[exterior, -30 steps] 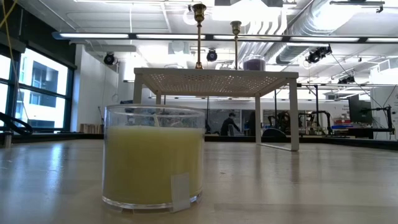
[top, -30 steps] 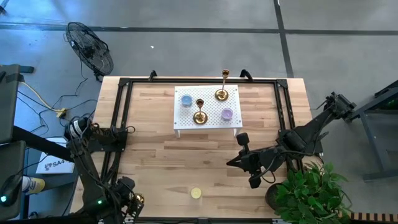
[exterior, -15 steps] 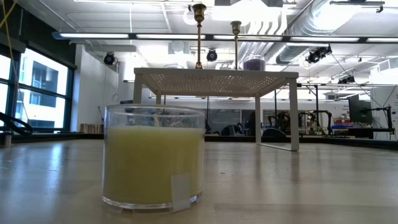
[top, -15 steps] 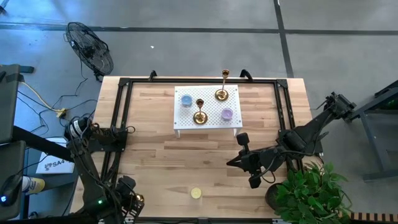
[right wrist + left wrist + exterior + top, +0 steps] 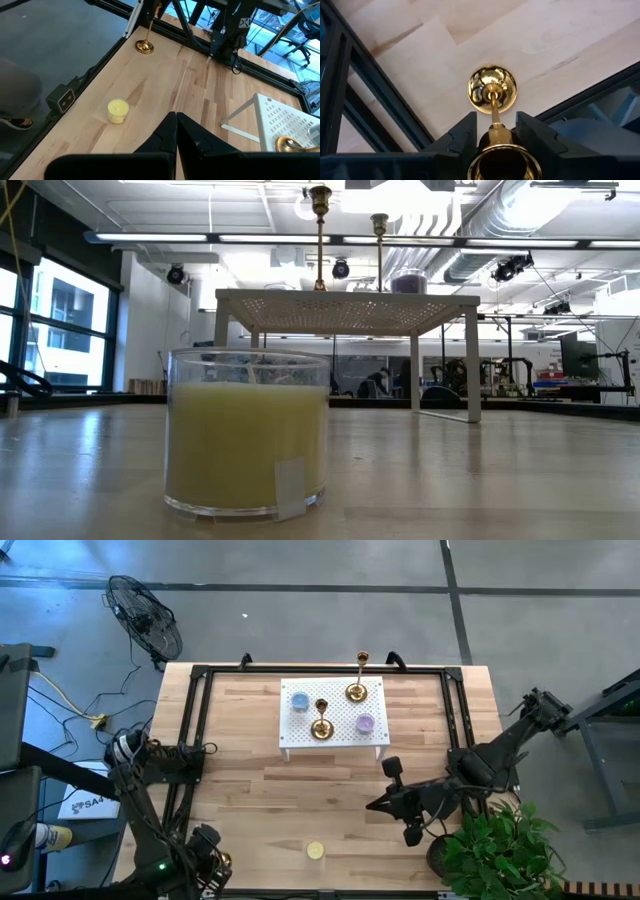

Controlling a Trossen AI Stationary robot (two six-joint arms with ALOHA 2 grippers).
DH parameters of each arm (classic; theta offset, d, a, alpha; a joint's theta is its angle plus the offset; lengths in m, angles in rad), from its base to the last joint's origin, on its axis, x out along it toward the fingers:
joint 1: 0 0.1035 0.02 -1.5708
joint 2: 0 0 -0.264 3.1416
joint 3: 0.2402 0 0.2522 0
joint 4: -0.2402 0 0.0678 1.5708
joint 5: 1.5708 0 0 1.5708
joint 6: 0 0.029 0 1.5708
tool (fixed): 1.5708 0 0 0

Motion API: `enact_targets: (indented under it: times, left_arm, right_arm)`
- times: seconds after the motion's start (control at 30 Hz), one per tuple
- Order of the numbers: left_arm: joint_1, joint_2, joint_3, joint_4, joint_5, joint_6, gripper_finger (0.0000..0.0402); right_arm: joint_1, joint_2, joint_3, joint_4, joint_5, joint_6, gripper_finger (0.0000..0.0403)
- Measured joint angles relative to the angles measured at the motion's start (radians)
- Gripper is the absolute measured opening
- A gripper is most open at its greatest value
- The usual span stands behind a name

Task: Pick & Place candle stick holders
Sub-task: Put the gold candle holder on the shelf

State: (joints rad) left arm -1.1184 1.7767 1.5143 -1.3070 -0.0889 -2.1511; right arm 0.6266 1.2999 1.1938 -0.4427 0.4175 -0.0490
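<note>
The wooden surface (image 5: 260, 790) holds a white stand (image 5: 333, 743) with two gold candle holders (image 5: 321, 727). Near the front left corner, the left hand (image 5: 493, 134) pinches a third candle holder (image 5: 492, 90) by its thin stem. The right hand (image 5: 176, 131) is pressed together.

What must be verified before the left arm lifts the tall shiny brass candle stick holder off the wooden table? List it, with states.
1. Left gripper closed on the tall shiny brass candle stick holder: fingers against its upper stem, ok.
2. Holder upright, round base flat on the wooden table: ok.
3. Small yellow glass candle apart from the holder: ok.
4. Right gripper shut, over the table's right part, away from the left arm: ok.
5. Bare patch on the white perforated stand: some shows between its items, ok.
</note>
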Motion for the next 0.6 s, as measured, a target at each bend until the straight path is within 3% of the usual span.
enact_targets:
  times: [0.13, 0.3, 0.6]
  left_arm:
    - [0.011, 0.001, -0.001, -0.028, -0.08, 0.008, 0.0121]
    - [0.042, -0.014, 0.01, -0.074, -0.088, 0.037, 0.0121]
    - [0.135, -0.02, 0.149, -0.277, -0.142, 0.23, 0.012]
  right_arm:
    - [0.017, 0.0, 0.0, 0.0, 0.025, -0.001, 0.0]
    - [0.051, 0.0, 0.0, 0.0, 0.096, -0.023, 0.0]
    - [0.145, 0.0, 0.042, -0.001, 0.281, -0.105, 0.0]
